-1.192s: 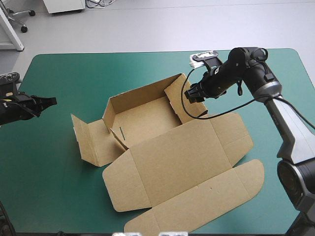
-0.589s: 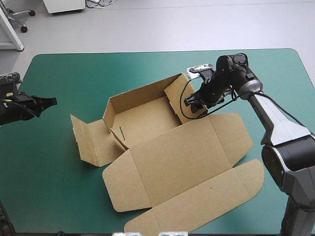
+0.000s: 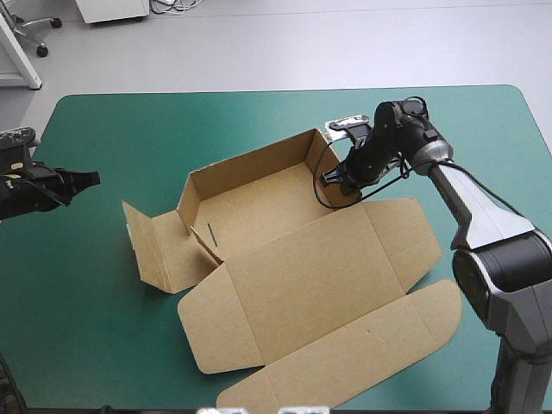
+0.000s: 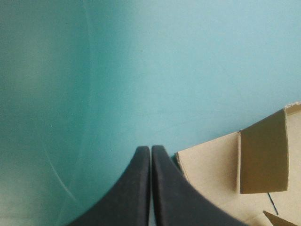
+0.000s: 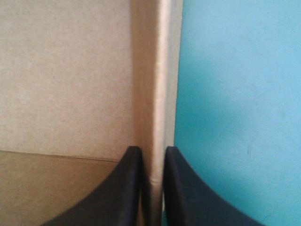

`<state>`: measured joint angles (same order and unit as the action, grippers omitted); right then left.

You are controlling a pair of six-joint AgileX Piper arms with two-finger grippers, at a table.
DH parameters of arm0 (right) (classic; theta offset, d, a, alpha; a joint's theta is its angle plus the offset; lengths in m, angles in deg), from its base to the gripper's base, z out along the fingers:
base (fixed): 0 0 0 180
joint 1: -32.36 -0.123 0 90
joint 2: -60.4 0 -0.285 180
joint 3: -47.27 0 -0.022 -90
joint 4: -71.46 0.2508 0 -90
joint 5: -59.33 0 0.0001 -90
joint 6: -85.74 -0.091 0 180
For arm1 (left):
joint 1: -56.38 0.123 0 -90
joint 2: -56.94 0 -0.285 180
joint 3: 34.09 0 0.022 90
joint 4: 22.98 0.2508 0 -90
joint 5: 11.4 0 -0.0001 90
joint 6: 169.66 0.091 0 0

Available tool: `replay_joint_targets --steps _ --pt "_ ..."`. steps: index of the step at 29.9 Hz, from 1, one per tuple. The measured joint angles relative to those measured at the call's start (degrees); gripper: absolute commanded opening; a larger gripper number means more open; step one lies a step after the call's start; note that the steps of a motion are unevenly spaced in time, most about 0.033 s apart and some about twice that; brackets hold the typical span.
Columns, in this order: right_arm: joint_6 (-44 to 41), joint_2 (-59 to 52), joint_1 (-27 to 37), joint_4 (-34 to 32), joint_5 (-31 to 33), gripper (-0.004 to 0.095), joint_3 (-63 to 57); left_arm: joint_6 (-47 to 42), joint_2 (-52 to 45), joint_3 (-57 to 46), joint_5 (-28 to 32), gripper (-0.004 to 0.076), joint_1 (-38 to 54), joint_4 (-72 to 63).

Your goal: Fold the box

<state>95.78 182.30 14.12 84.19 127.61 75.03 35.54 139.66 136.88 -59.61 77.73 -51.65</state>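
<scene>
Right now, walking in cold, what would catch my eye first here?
The brown box sprawls across the teal-green table, tray half raised, lid flat toward the near edge. The right gripper pinches the tray's right-hand wall, while the left gripper hovers shut near the table's left edge, apart from the box.

Mid-table taken by box point(image 3: 302, 276), walls raised; teal-green cover point(image 3: 172, 121) bare along far edge, near-left corner.
</scene>
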Motion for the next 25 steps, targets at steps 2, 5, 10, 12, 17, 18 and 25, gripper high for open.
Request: replay_joint_targets --steps 2,5,10,12,17,18,25 --pt "0.12 0.0 0.0 -0.53 0.17 -0.0022 0.0 0.0 0.0 0.0 -0.24 -0.0001 0.0 0.0" --pt "-0.86 0.0 0.0 -1.68 0.6 -0.0022 0.0 0.0 0.0 0.0 -0.36 -0.0001 0.0 0.0" --pt "-2.72 -0.06 0.07 -2.46 1.39 -0.0022 0.04 0.0 0.0 0.0 -0.6 -0.0001 -0.13 0.0" --pt "-2.84 -0.49 0.45 -2.56 1.75 -0.0022 0.04 0.12 0.0 0.0 -0.6 0.0 -0.7 0.14" --pt "-2.91 -4.06 4.08 -2.43 2.72 -0.0022 0.04 0.17 0.0 0.0 -0.62 0.0 -2.8 1.94" --pt "-2.91 -5.08 5.59 -2.37 2.7 -0.0022 0.04 0.17 0.0 0.0 -0.62 0.0 -3.1 1.95" --pt "-2.01 -12.41 12.75 0.44 2.83 -0.0022 0.04 0.17 0.63 0.0 -0.37 -0.0001 -3.91 1.77"
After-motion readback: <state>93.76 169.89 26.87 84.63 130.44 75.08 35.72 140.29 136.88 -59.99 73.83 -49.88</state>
